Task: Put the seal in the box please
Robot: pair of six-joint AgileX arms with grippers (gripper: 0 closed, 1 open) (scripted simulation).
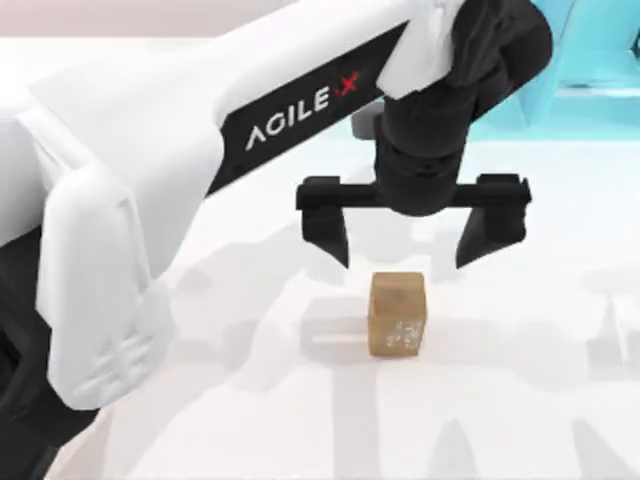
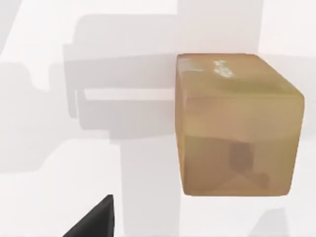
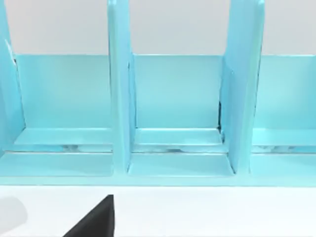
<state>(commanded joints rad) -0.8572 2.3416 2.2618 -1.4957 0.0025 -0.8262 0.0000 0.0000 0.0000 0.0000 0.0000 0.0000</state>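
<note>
Seal [image 1: 398, 315] stands upright on the white table [image 1: 250, 420], near the middle of the top view, resting on its base with nothing touching it. It is a tan-brown cuboid, and faint whitish speckles show on the face turned toward the near edge of the table. In the left wrist view the seal [image 2: 237, 123] appears large and close, with pale marks near one upper edge and a soft shadow of my arm falling across the table beside it.

My left tool [image 1: 402, 245] hangs just above and slightly behind the seal, released: its two black fingers [image 1: 328, 228] are spread well apart, wider than the block, and neither one meets it. The white left arm reaches in from the top view's left, across the upper part of the picture. A black fingertip [image 2: 96, 222] of this tool shows at the border of the left wrist view, clear of the seal.

A turquoise-blue shelf unit [image 1: 600, 70] stands at the far right of the table. The right wrist view faces this shelf unit [image 3: 173, 113] squarely, showing upright dividers and open compartments, with one black fingertip [image 3: 96, 222] of my right tool low in the picture. I cannot tell whether the right tool is released or clenched.
</note>
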